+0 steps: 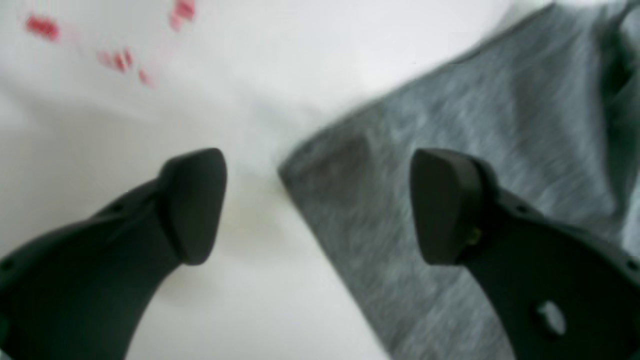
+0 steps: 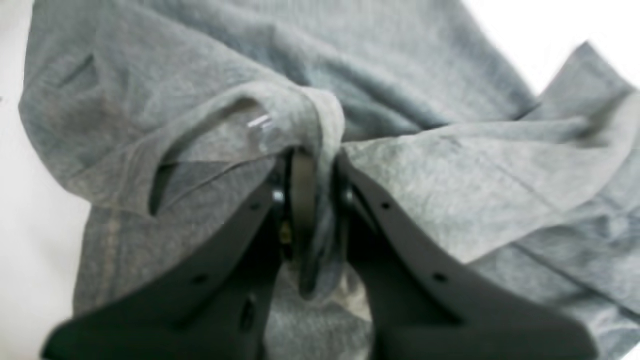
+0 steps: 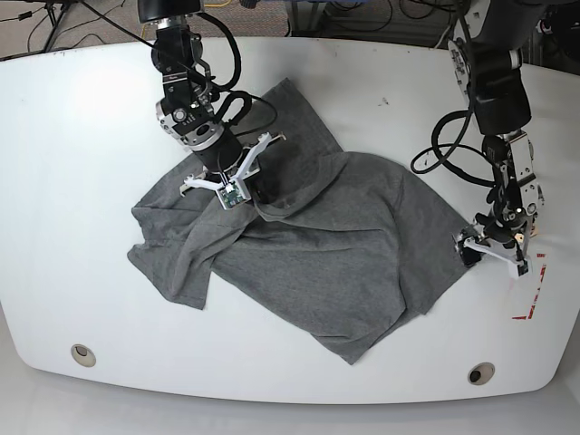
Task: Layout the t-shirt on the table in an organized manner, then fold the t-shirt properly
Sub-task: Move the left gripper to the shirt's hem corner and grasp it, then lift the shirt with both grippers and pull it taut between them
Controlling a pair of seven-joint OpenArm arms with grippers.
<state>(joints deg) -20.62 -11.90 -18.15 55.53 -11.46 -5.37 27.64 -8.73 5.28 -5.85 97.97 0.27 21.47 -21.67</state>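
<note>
The base view alone showed the whole layout: the t-shirt (image 3: 308,245) lay crumpled and skewed across the middle of the white table (image 3: 82,136), one flap reaching toward the upper centre of the frame and a bunched fold at the left. That view also took in the red-and-white tape mark (image 3: 535,290) at the lower right and two round holes (image 3: 82,354) near the bottom edge. The right wrist view gave what the base view could not: the right gripper (image 2: 314,200) was pinched tight on a raised ridge of grey cloth, the fabric (image 2: 200,90) squeezed between the jaws and draping away on both sides, with a hemmed opening to the left of the fingers. In the base view that gripper (image 3: 237,186) sat in the upper left part of the shirt. The left wrist view, blurred, showed the left gripper (image 1: 317,205) with its jaws spread wide and nothing between them, one finger (image 1: 192,205) over bare table and the other over cloth, a corner of the shirt (image 1: 450,150) pointing into the gap. Red marks (image 1: 120,59) smeared the upper left of that frame. In the base view the left gripper (image 3: 489,249) hovered at the shirt's right corner.
</note>
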